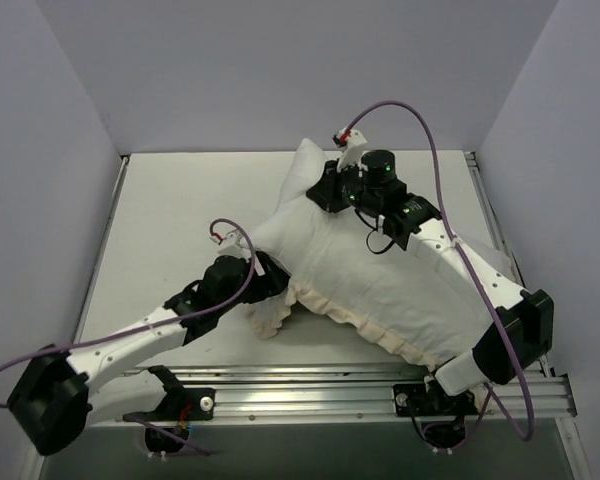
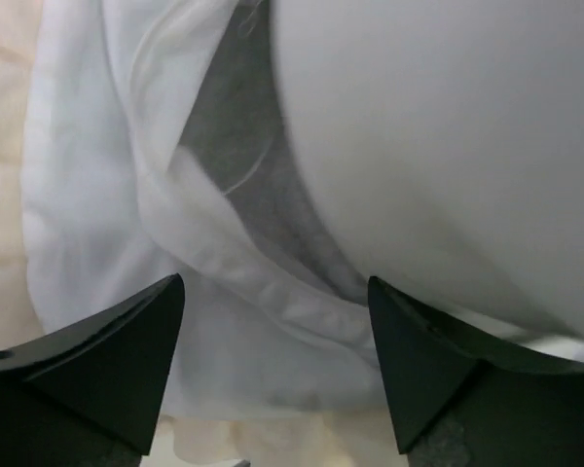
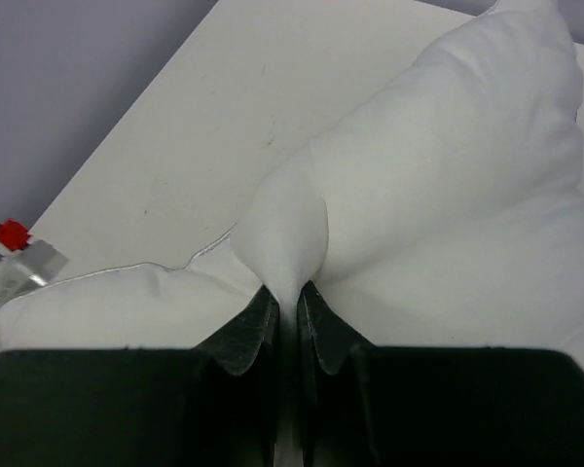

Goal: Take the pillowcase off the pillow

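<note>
The pillowcase (image 1: 400, 290) lies white face up across the middle right of the table, its cream ruffled edge (image 1: 350, 315) along the near side. The plain white pillow (image 1: 310, 175) sticks out at the far end. My right gripper (image 1: 325, 195) is shut on a pinched fold of the pillow's smooth white fabric (image 3: 448, 146); in the right wrist view the right gripper (image 3: 287, 297) has both jaws tight on it. My left gripper (image 1: 270, 272) is open at the cover's left opening. In the left wrist view, the left gripper (image 2: 274, 287) straddles white pillowcase fabric (image 2: 224, 321), with grey lining (image 2: 243, 165) and pillow (image 2: 448, 146) showing.
The white table (image 1: 180, 220) has walls on the left, far and right sides. An aluminium rail (image 1: 310, 385) runs along the near edge. Purple cables (image 1: 420, 120) loop above the right arm and beside the left arm.
</note>
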